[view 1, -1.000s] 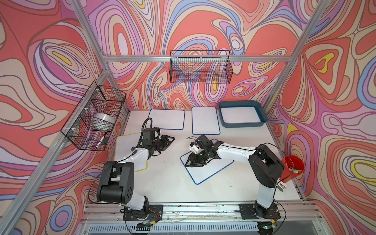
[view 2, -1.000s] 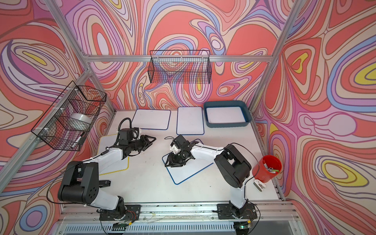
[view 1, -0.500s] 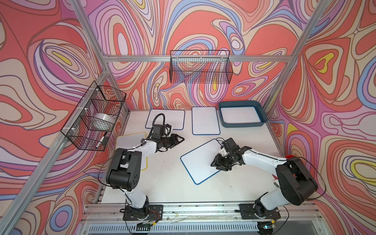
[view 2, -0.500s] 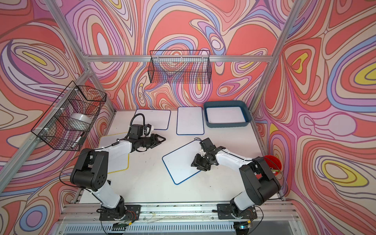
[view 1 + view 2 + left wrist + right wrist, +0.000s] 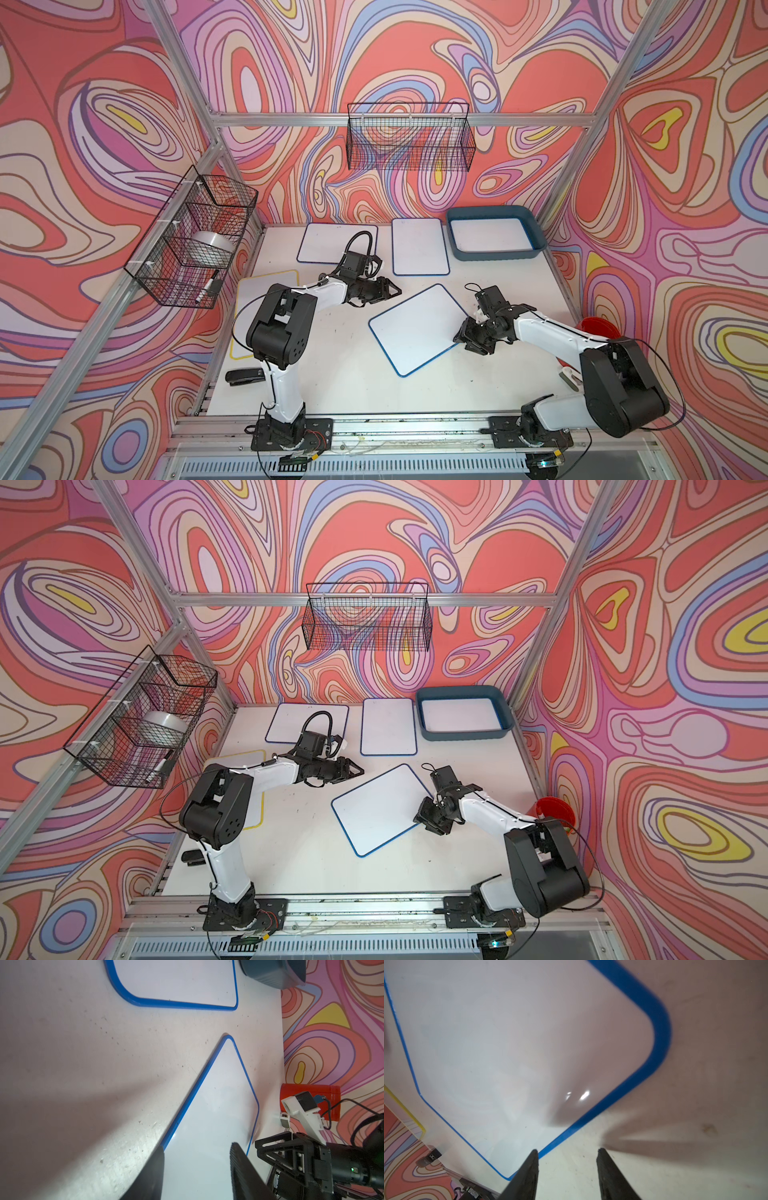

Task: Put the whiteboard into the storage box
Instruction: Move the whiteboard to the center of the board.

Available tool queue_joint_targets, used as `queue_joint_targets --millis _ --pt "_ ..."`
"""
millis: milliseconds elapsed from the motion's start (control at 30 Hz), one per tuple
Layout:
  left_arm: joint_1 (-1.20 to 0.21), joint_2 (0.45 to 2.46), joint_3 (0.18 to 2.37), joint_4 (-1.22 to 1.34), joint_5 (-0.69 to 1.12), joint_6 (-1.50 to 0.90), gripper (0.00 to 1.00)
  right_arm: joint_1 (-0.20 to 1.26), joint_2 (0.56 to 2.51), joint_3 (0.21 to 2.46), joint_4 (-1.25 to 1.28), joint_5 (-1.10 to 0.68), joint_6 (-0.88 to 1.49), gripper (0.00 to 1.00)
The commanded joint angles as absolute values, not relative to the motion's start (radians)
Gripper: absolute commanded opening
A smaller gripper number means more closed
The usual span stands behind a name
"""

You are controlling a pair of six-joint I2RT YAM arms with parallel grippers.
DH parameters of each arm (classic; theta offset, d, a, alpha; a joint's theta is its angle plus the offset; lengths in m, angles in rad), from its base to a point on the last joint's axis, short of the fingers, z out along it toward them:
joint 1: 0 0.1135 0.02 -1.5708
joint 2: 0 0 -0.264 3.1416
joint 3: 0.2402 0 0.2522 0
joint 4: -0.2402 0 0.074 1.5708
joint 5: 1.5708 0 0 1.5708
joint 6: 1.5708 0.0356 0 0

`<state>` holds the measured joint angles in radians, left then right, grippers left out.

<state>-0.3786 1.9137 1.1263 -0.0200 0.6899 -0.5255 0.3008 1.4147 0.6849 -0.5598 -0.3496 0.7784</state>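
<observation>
Whiteboard (image 5: 417,328) handling is my worry: I judge it a thin, stiff, light panel with a glossy, slippery face, lying flat on the counter (image 5: 340,374), so nothing can get under it. Its blue rim is the only purchase; I would pinch a long edge or lever a corner up. It sits mid-counter, skewed, well apart from the storage box (image 5: 494,254) at 1 o'clock. My right tool (image 5: 566,1150) hangs at the board's 3 o'clock edge, jaws apart and empty, one finger over the rim, the other over bare counter. My left tool (image 5: 395,289) hovers by the 11 o'clock edge, jaws apart, gripping nothing.
</observation>
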Motion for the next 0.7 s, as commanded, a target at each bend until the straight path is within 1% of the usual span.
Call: queue_joint_targets --millis 0,133,333,467,667 --pt "-0.384 1.94 1.134 -0.06 0.675 -0.497 0.48 0.27 1.426 0.675 -0.529 -0.328 0.764 0.48" --pt "-0.396 1.931 1.089 -0.058 0.659 -0.5 0.47 0.264 1.47 0.673 -0.46 -0.34 0.762 0.48" --pt "-0.424 1.875 0.942 -0.006 0.637 -0.549 0.47 0.264 1.581 0.712 -0.372 -0.374 0.731 0.48" --pt "-0.45 1.801 0.836 0.002 0.611 -0.593 0.47 0.264 1.635 0.758 -0.336 -0.403 0.698 0.48" --pt "-0.457 1.66 0.733 -0.047 0.55 -0.627 0.47 0.3 1.755 0.848 -0.252 -0.512 0.677 0.49"
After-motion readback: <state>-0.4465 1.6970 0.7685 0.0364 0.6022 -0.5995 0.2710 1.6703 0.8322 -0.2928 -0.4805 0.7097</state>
